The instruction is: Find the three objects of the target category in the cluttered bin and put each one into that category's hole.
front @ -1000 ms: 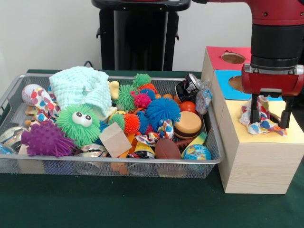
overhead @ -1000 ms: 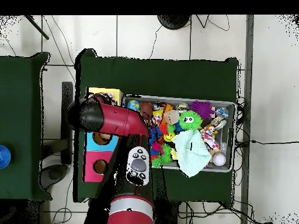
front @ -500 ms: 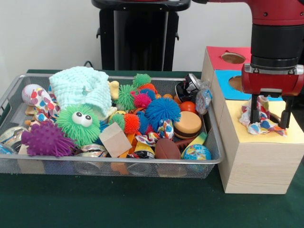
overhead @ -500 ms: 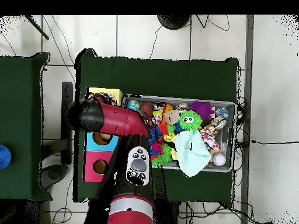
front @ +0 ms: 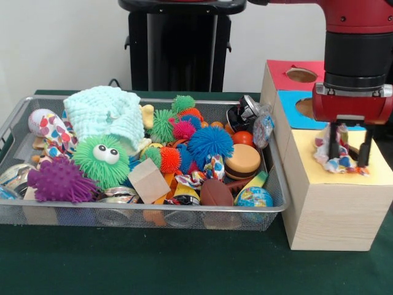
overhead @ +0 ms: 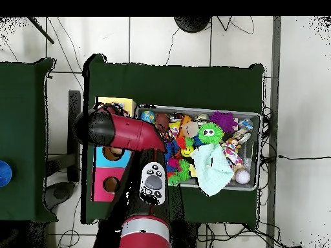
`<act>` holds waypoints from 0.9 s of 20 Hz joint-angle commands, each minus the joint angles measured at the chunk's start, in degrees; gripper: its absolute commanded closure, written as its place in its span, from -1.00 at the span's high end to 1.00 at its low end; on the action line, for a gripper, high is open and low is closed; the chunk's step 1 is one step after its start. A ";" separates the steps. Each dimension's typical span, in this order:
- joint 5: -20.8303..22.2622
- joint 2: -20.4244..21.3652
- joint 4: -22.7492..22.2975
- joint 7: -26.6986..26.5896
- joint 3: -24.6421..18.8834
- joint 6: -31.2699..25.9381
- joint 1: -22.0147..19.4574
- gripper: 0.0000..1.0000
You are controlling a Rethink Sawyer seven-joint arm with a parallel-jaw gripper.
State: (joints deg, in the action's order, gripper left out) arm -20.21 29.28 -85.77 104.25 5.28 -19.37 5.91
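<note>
While one gripper pinches one patterned cloth (over yellow), two holes gape.

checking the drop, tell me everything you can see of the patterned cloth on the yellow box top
The cloth is a crumpled white fabric scrap printed with red, blue and yellow shapes. It sits bunched on the yellow top of the wooden box, beside that section's hole, which it partly hides. The gripper stands at a slight tilt around it, a finger on each side. A yellow-and-red corner trails toward the box's edge. It has not dropped through.
</note>
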 commanded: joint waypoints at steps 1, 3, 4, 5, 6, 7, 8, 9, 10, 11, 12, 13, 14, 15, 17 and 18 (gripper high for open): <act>1.68 -10.44 -6.10 7.81 -7.17 2.85 -1.70 -1.00; 2.09 -10.49 -5.80 7.22 -6.95 2.40 -1.61 -1.00; 2.12 -10.55 -5.55 7.28 -6.55 1.91 -1.32 -1.00; 2.15 -10.62 -5.30 7.34 -6.15 1.42 -1.04 -1.00; 2.11 -10.69 -5.08 7.72 -5.61 1.26 -0.64 -1.00; 1.93 -10.75 -4.92 8.10 -5.26 1.00 -0.37 -1.00; 1.74 -10.81 -4.75 8.47 -4.91 0.74 -0.11 -1.00; 1.53 -10.81 -4.72 8.80 -4.77 0.70 0.02 -1.00; 1.32 -10.81 -4.68 9.14 -4.63 0.66 0.14 -1.00; 1.02 -10.75 -4.77 9.49 -4.66 0.54 0.14 -1.00; 1.00 -10.75 -4.73 9.55 -4.57 0.50 0.21 -1.00; 0.82 -10.71 -4.83 9.75 -4.63 0.51 0.18 -1.00; 0.79 -10.71 -4.84 9.87 -4.52 0.49 0.26 -1.00; 0.75 -10.70 -4.86 9.99 -4.40 0.47 0.34 -1.00; 1.10 -10.89 -4.70 9.72 -4.17 0.74 0.46 -1.00; 1.40 -11.01 -4.65 9.43 -4.16 1.17 0.43 -1.00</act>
State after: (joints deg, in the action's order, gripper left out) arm -20.19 29.09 -85.73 104.25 4.93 -19.04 5.94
